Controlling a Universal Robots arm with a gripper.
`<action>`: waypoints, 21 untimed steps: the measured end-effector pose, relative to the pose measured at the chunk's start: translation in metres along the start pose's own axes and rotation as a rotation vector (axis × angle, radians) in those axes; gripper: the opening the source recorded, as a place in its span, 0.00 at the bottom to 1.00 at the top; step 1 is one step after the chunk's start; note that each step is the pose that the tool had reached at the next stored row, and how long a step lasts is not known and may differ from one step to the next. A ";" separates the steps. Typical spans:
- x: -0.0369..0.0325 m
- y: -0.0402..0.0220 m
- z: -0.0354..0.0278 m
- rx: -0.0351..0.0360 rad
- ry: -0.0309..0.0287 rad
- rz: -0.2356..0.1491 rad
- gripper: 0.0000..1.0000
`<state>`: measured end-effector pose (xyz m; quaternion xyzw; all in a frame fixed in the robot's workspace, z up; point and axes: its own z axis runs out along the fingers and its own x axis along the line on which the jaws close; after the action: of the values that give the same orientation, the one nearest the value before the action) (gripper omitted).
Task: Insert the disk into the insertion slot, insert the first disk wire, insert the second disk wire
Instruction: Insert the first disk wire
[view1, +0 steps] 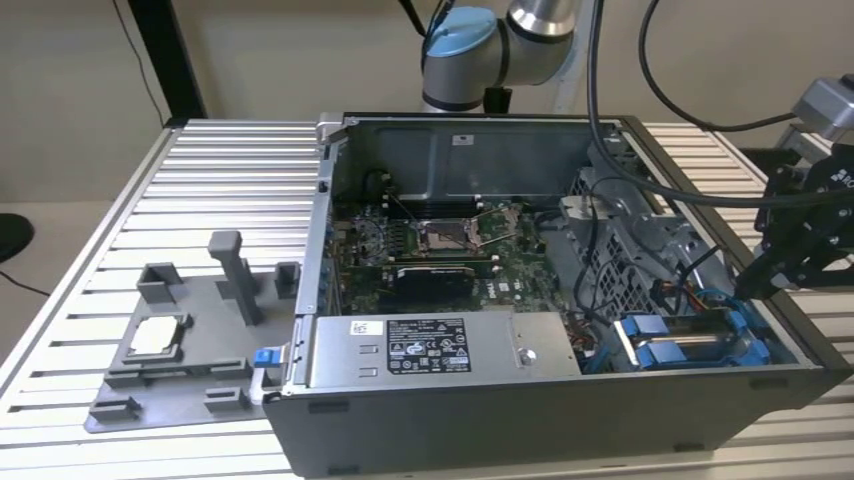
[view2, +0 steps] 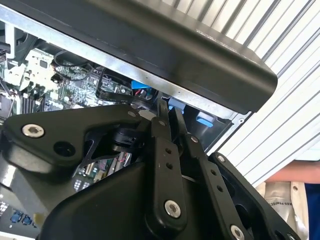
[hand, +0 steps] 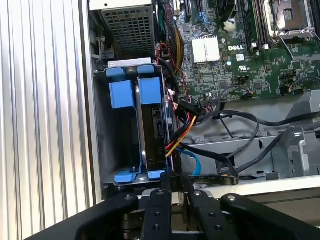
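Black gripper (hand: 173, 176) fingers (hand: 164, 182) are drawn nearly together, with nothing visibly held between them. Their tips are just beside the end of the disk (hand: 152, 125), which sits in its bay. The first wrist view shows orange and black wires (hand: 175, 142) there. The exterior view shows the whole computer case (view1: 534, 420).

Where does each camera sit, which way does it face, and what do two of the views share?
Exterior view: off the arm, looking down into the open computer case; shows the arm and gripper.
First wrist view: on the wrist, looking past the gripper at the disk in its bay.
Second wrist view: on the wrist, looking past the gripper at the computer case rim.
Shared: exterior and first wrist views both show the disk and motherboard.
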<state>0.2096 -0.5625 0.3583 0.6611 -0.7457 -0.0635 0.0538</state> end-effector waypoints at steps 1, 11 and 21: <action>0.0000 0.0000 0.0000 0.0000 0.0000 0.000 1.00; 0.0002 0.0017 0.0003 0.0000 -0.0001 0.000 0.00; 0.0049 0.0389 -0.0038 0.0047 -0.0025 0.000 0.00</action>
<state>0.1716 -0.5629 0.3684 0.6613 -0.7458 -0.0625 0.0513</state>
